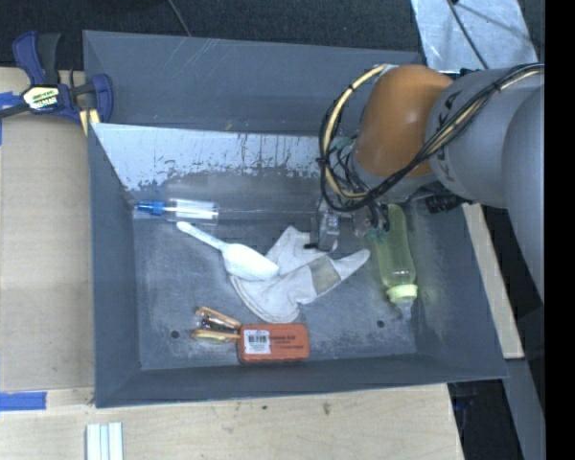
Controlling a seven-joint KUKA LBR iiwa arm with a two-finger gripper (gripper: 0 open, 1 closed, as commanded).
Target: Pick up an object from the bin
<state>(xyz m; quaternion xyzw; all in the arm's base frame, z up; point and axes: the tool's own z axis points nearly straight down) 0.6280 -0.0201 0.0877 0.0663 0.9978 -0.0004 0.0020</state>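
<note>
Camera view, from above and a little from one side:

Bin [113,286]: grey metal, with sloped walls and a flat floor; a few loose things spread over the floor.

Arm [489,142]: reaching in from the right, with an orange cover [402,123] and looped cables at the wrist, above the right part of the bin.

Gripper [329,233]: low in the bin, right of the middle, pointing down at the upper edge of the white cloth. Whether open or closed, cannot tell; whether anything is held, also cannot tell.

White cloth [292,281]: crumpled, in the middle of the floor, directly under and in front of the gripper, seemingly touching it at the top corner.

White spoon [238,257]: just left of the cloth, bowl end against it, handle going up and to the left.

Clear tube [187,210]: long, with a blue end, lying along the foot of the back wall, left of the gripper.

Yellow-green bottle [397,257]: lying near the right wall, just right of the gripper, cap end toward the front.

Orange box [273,341]: flat, with a white barcode label, at the front wall, below the cloth.

Brown pieces [216,326]: small and shiny, just left of the orange box.
</note>
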